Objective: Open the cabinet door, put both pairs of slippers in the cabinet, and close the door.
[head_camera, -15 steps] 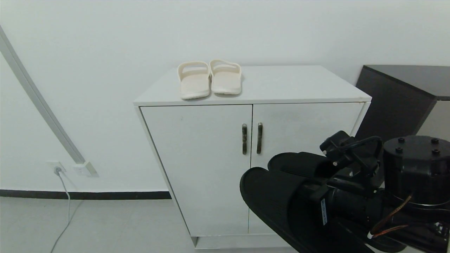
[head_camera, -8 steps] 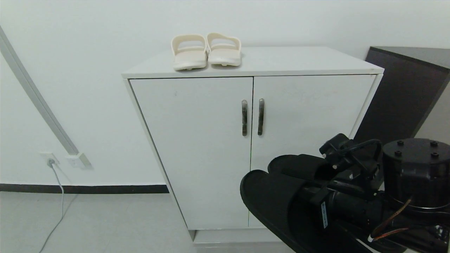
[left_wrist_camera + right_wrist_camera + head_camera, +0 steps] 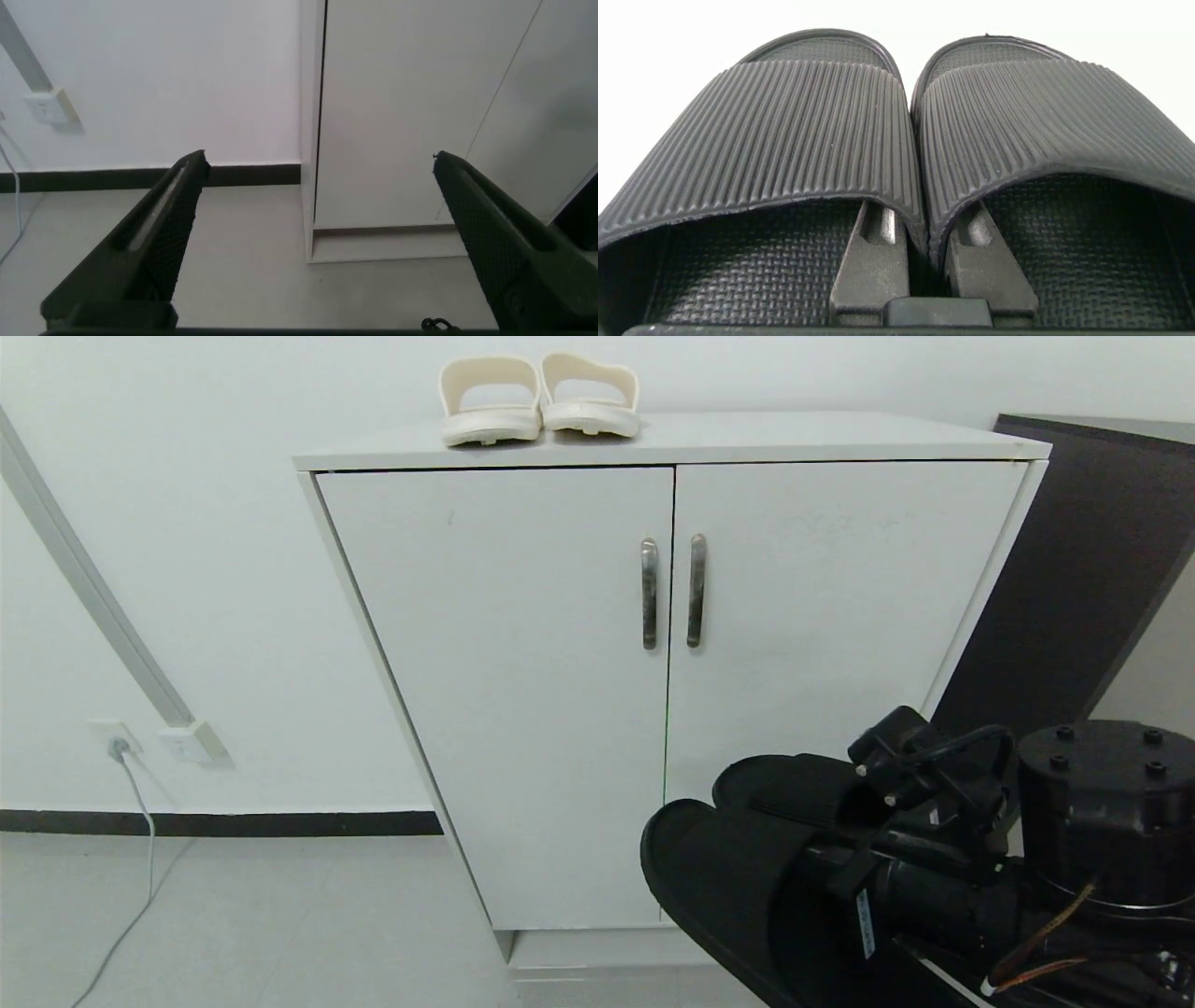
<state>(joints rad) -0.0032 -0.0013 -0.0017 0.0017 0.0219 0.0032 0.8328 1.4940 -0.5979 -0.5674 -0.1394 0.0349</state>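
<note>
Starting at the cabinet [image 3: 523, 709]: holding the left tool [image 3: 320, 161] low, facing the cabinet's bottom left corner, jaws spread wide and carrying nothing. Looking up to the cabinet's top, left of centre: spotting the cream slippers [image 3: 539, 397] sitting side by side. Moving to the cabinet's middle seam: seeing both doors shut, with the left handle [image 3: 649, 593] and right handle [image 3: 695, 590] standing upright just beside each other. Judging door-opening as the step in hand, probably calling for the free left tool: rising to handle height, closing squarely around one bar, avoiding the neighbour, then pulling along the hinge's arc rather than straight back. Minding, low before the cabinet's right door, the black slippers [image 3: 738, 877], with the right tool [image 3: 924, 257] clamping their two inner walls together. Finding no readable writing on the cabinet or slippers. Noticing a small white label [image 3: 864, 910] on the right arm, print too small for reading.
</note>
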